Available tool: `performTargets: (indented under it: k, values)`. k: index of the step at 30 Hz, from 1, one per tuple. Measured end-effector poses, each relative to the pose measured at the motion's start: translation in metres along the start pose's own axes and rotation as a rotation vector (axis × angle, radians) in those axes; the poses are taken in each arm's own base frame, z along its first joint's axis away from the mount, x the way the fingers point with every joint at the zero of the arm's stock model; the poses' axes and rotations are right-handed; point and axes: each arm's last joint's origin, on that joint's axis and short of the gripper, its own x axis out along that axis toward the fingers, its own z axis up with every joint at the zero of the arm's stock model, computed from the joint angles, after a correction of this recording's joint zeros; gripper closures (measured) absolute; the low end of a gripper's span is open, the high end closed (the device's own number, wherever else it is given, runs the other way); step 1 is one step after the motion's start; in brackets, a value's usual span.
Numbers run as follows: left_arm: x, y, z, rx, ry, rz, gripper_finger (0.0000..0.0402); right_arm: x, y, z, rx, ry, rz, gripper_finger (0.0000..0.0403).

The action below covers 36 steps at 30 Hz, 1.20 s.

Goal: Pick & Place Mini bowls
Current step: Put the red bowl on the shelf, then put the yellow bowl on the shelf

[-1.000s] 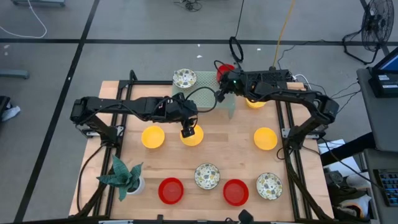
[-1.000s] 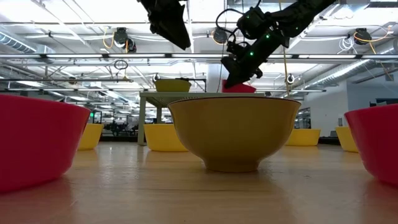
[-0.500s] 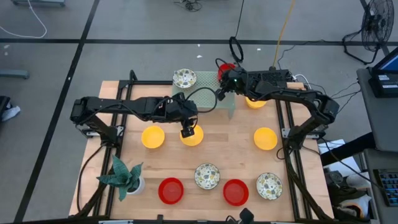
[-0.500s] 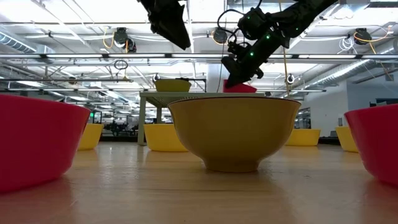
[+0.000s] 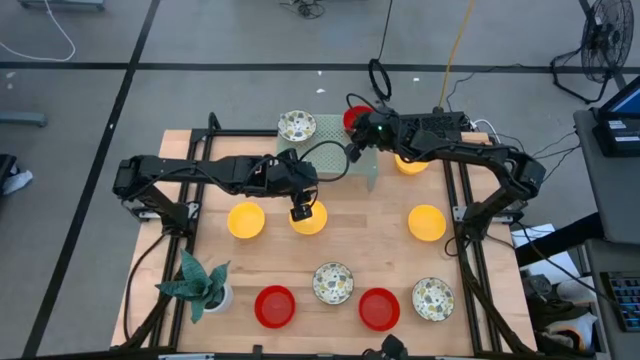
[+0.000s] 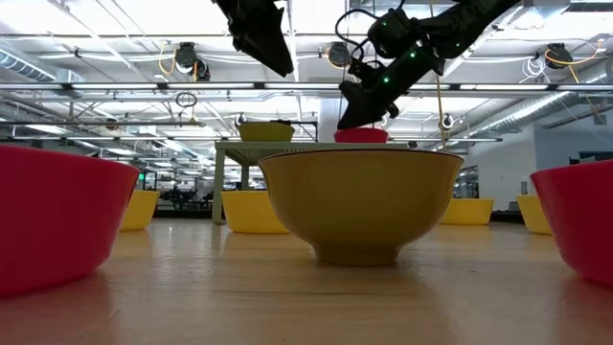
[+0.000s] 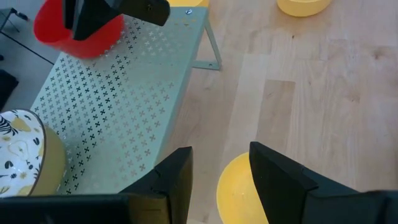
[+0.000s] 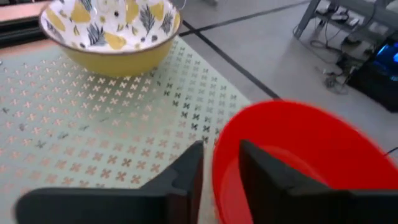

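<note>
Now: right gripper (image 8: pixel 217 177) releasing red bowl (image 8: pixel 298 155) rim | left gripper (image 7: pixel 217 171) parted, empty

Light: the scene is evenly and brightly lit from above; ceiling strip lights (image 6: pixel 86 29) are seen in the low view.
Shadows: only soft, short shadows are cast on the worktop (image 5: pixel 370 235).
Glare: the ceiling is washed out to white in the low view.
Blur: the near red bowl (image 8: pixel 298 158) and the right gripper's fingers (image 8: pixel 180 177) are rendered soft in the right wrist view.
Focus: the near bowls in the low view are slightly soft.
</note>
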Motion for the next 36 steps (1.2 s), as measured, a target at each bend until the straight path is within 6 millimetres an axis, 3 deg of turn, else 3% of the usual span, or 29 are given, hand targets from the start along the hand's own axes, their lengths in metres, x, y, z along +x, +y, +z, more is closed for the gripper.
performTargets:
  k: [4, 8, 17, 20, 24, 28, 36]
  values:
    - [0.0, 0.0, 0.0, 0.001, 0.003, 0.0, 0.0238, -0.002, -0.001, 0.004, -0.019, -0.027, -0.006, 0.0264]
    - [0.0, 0.0, -0.003, 0.008, 0.025, 0.0, 0.0238, -0.02, 0.0, 0.014, -0.022, -0.066, 0.007, 0.0244]
    - [0.0, 0.0, -0.004, 0.012, 0.042, 0.001, 0.0238, -0.103, 0.013, 0.023, -0.079, -0.004, 0.1, 0.0254]
    - [0.0, -0.001, -0.004, 0.0, 0.043, -0.025, 0.0238, -0.126, 0.019, 0.016, -0.074, 0.071, 0.143, 0.026]
    - [0.002, -0.006, -0.005, -0.028, 0.058, -0.183, 0.0238, -0.147, 0.029, 0.001, -0.062, 0.146, 0.196, 0.0264]
    - [0.012, -0.021, -0.01, 0.016, 0.127, -0.333, 0.0238, -0.153, 0.038, -0.02, -0.075, 0.162, 0.242, 0.0264]
    - [0.031, -0.052, -0.021, 0.163, 0.22, -0.38, 0.0238, -0.158, 0.049, -0.059, -0.096, 0.173, 0.3, 0.0264]
